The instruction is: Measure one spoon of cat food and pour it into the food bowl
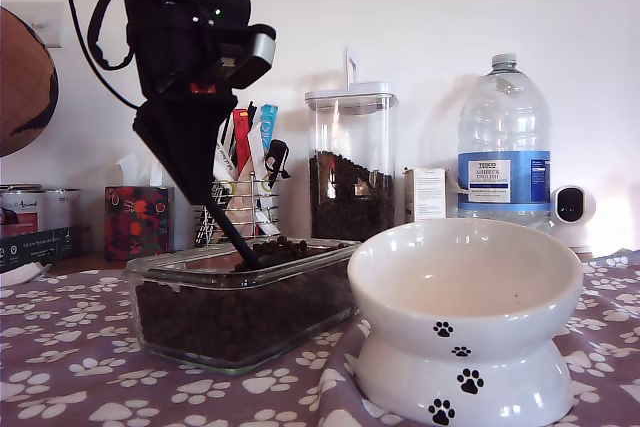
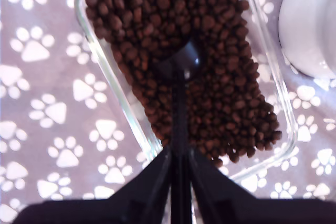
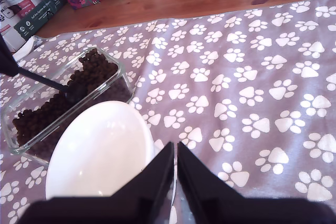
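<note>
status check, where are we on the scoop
My first end effector shut on the spoon, cup dug into the cat food in the glass dish. My second end effector shut at the food bowl rim. Bowl empty. Nothing in the way.

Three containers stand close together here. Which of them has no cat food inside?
The white food bowl with black paw prints; its inside is bare. The glass dish and the tall canister both hold brown kibble.

Glossy ceramic food bowl (image 1: 465,287), clear-glass dish (image 1: 240,312).
</note>
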